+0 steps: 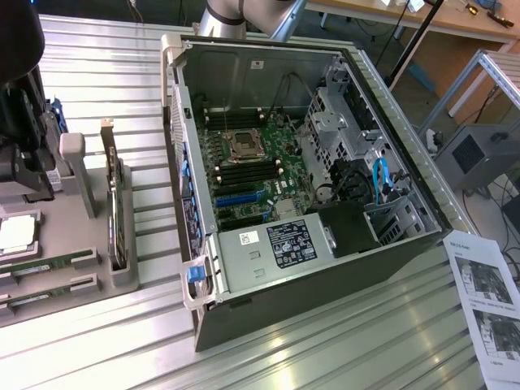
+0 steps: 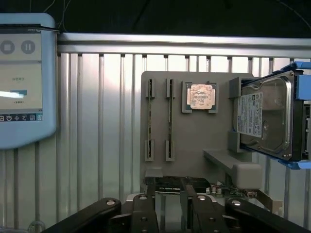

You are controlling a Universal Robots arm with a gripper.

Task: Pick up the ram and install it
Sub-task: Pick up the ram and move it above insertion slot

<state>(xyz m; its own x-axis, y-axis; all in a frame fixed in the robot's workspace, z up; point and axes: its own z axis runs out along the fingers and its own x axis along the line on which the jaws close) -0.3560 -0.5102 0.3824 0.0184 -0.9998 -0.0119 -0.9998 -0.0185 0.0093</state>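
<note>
Two green ram sticks [image 1: 47, 266] [image 1: 36, 294] rest edge-up in the clips of a grey fixture plate [image 1: 81, 268] at the exterior view's left. Seen from the wrist, they are two thin strips [image 2: 149, 119] [image 2: 169, 119] side by side on the plate [image 2: 194, 141]. My gripper [image 2: 169, 213] hangs well above the plate, open, with nothing between its black fingers [image 2: 145, 213]. In the exterior view the arm's dark wrist [image 1: 20, 154] stands over the fixture's far end. The open computer case [image 1: 203, 268] shows its motherboard with black memory slots [image 1: 248, 172] around the processor socket [image 1: 244, 145].
The fixture also holds a processor [image 2: 200, 96], a silver-labelled hard drive [image 2: 265, 121] in a blue frame and an upright dark expansion card [image 1: 118, 211]. A light-blue tablet [image 2: 22, 80] lies on the ribbed metal table. Printed sheets [image 1: 487, 301] lie at the exterior view's right.
</note>
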